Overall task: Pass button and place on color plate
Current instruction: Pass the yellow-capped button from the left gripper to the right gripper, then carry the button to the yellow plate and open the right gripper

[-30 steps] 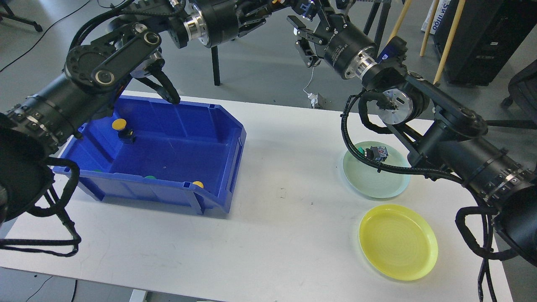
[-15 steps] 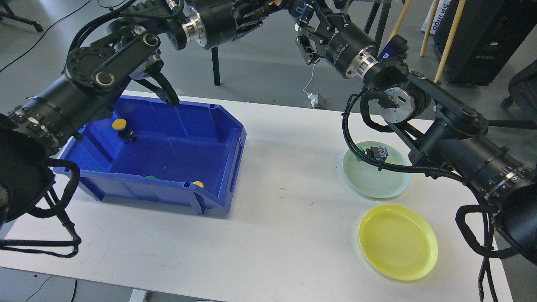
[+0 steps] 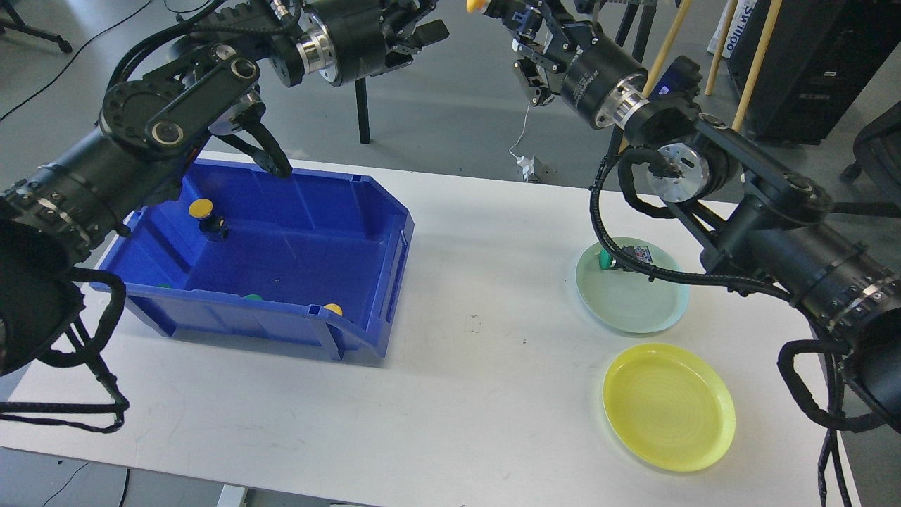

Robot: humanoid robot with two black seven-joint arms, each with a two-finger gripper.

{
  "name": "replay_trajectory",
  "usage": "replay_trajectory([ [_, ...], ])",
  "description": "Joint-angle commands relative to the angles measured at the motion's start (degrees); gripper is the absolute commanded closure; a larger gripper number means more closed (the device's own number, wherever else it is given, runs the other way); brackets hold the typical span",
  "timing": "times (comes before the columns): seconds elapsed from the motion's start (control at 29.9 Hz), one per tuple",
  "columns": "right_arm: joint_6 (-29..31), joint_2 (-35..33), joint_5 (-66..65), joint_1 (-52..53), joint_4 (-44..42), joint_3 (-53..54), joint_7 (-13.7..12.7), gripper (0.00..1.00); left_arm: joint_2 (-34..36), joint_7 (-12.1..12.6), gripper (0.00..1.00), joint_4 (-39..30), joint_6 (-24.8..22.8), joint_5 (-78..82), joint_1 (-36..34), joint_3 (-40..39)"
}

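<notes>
A yellow button (image 3: 476,5) shows at the top edge, held at the tip of my right gripper (image 3: 493,10), high above the table's far side. My left gripper (image 3: 421,22) is a short way to the left of it, apart from the button, with its fingers spread and nothing in them. The yellow plate (image 3: 669,407) lies bare at the front right of the table. The pale green plate (image 3: 633,306) behind it holds a green-capped button (image 3: 623,259), partly hidden by my right arm's cable.
A blue bin (image 3: 366,211) stands on the left of the white table (image 3: 486,338). It holds another yellow button (image 3: 200,209), a small yellow cap (image 3: 332,309) and green caps (image 3: 251,297) near its front wall. Chair legs and wooden poles stand beyond the table.
The two grippers, close together before, have drawn apart. The left one has pulled back to the left, and the right one has shifted right with the yellow button at its tip.
</notes>
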Motion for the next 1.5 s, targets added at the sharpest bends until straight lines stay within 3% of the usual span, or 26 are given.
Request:
replay_trajectory([
  [0.0, 1.93, -9.08, 0.0, -3.74, 3.36, -2.8, -0.62, 0.84, 2.74, 0.06, 0.01, 0.04, 0.0, 0.51, 0.69, 0.55],
  [0.17, 4.57, -24.45, 0.18, -10.59, 15.39, -11.14, -2.03, 0.83, 4.5, -0.47, 0.01, -0.05, 0.0, 1.04, 0.6, -0.33],
  [0.37, 7.04, -37.22, -0.09, -19.12, 27.18, -18.8, -1.94, 0.82, 4.59, -1.0, 0.01, -0.14, 0.0, 0.78, -0.63, -0.6],
  [0.7, 6.77, -47.86, -2.64, -28.71, 34.84, -26.89, -1.67, 0.82, 4.15, -2.14, 0.01, -0.14, 0.0, 0.69, -1.15, -0.6],
  [0.9, 6.69, -48.4, -5.71, -28.97, 33.36, -30.58, -1.94, 0.78, 4.06, -2.14, 0.01, -0.14, 0.0, 0.69, -1.51, -0.6],
  [1.1, 5.72, -46.56, -6.06, -30.03, 30.89, -30.85, -2.03, 0.45, 4.06, -2.31, 0.01, -0.14, 0.0, 0.78, -1.51, -0.6],
  [1.3, 6.16, -46.64, -5.89, -29.5, 31.5, -30.06, -1.94, 0.23, 4.15, -2.23, 0.01, -0.14, 0.0, 0.78, -1.51, -0.6],
  [1.37, 6.16, -46.99, -5.71, -29.24, 31.42, -29.27, -1.85, 0.08, 4.15, -2.23, 0.01, -0.14, 0.0, 0.69, -1.59, -0.51],
  [1.47, 6.16, -48.3, -5.63, -29.15, 31.42, -24.98, -1.94, 0.04, 4.06, -2.14, 0.01, -0.14, 0.0, 0.69, -1.68, -0.6],
])
